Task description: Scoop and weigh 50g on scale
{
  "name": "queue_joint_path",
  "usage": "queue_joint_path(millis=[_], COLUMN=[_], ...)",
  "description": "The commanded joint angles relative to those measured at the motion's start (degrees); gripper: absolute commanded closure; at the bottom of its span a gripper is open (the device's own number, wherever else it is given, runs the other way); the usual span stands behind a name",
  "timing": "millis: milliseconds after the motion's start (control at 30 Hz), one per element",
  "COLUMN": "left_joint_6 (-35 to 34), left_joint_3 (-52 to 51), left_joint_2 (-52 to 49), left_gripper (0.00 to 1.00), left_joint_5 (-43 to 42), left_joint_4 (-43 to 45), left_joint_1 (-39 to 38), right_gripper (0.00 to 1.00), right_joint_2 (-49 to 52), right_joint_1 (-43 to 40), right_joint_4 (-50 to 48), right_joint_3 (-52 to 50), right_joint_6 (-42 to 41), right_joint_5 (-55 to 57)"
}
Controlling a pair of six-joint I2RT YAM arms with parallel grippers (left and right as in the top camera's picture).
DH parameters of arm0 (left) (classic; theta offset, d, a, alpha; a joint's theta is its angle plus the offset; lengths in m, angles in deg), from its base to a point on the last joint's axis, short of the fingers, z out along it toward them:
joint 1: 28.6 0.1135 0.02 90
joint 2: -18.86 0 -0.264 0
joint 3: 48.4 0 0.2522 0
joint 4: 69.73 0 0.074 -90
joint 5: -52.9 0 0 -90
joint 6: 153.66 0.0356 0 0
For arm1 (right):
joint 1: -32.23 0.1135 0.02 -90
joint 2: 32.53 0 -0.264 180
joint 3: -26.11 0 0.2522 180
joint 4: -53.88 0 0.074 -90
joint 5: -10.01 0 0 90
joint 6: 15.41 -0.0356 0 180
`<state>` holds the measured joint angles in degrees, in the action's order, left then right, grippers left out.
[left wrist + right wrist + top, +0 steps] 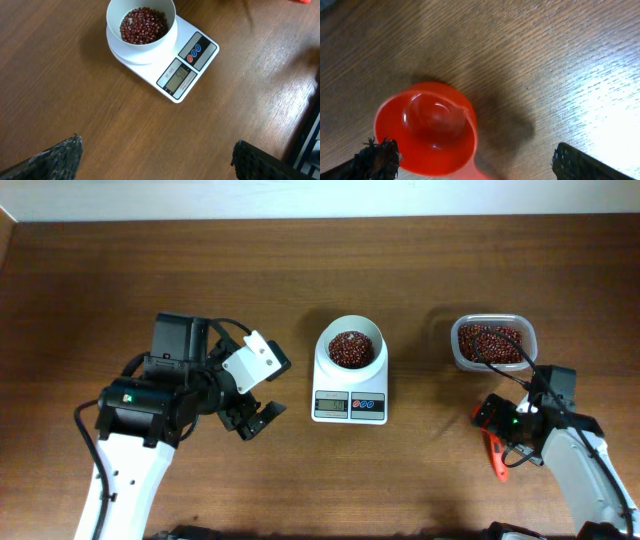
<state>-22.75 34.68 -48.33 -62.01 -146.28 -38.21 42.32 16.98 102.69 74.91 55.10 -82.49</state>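
Note:
The white scale (350, 395) stands mid-table with a round white bowl (350, 348) of red beans on top. The left wrist view shows the scale (192, 60), its lit display and the bowl (141, 25). My left gripper (255, 420) hovers left of the scale, open and empty (157, 157). A red scoop (497, 460) lies on the table at the right. It is empty (427, 132), and its handle runs out of the right wrist view at the bottom. My right gripper (472, 162) is just above it, open, fingers wide on either side.
A clear plastic tub (492, 343) of red beans sits at the right, behind my right gripper (492, 430). Bare wooden tabletop surrounds the scale. The table's back edge runs along the top of the overhead view.

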Motion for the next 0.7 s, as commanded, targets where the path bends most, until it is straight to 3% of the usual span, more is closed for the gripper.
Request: queue_joint_path(millis=[0,300,667], left_joint_6=[-0.5,-0.5,-0.5], left_joint_3=[0.9,0.9,0.9], left_joint_2=[-0.1,-0.1,-0.1], left_gripper=[0.01,0.01,0.01], left_joint_5=[-0.8,-0.8,-0.8], left_joint_4=[0.1,0.1,0.1], left_joint_1=[0.3,0.3,0.3], right_gripper=[0.01,0.01,0.01], right_joint_2=[0.1,-2.1,-15.9], right_joint_1=[-0.2,-0.2,-0.2], right_joint_4=[3.2,6.8,13.3], right_joint_3=[3.7,8.5,8.5], right_joint_6=[-0.4,-0.4,-0.4], right_joint_5=[-0.8,-4.5,-4.9])
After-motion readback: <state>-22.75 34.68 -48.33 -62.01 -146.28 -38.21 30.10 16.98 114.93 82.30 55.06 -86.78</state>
